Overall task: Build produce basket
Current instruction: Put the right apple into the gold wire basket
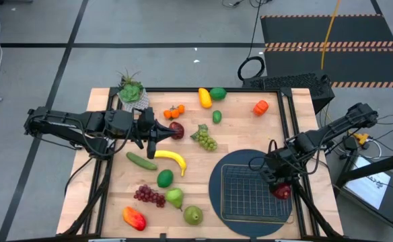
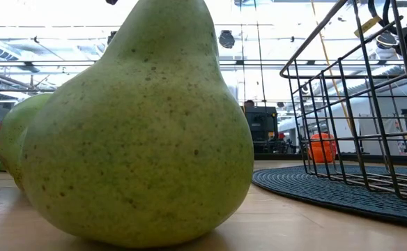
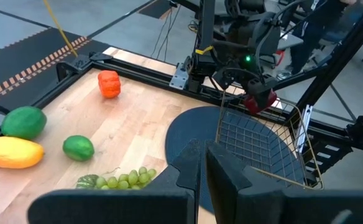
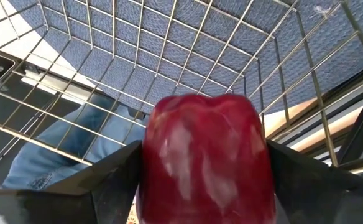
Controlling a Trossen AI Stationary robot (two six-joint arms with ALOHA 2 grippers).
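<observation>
Over the basket [image 1: 254,193] rim, we log our right pincer [image 1: 281,190] holding a red apple [image 4: 207,158], basket floor directly beneath; left pincer [image 1: 153,142] shut, idle.

Potted plant [image 1: 130,91] at table's far left corner, round blue mat [image 1: 215,185] near right
</observation>
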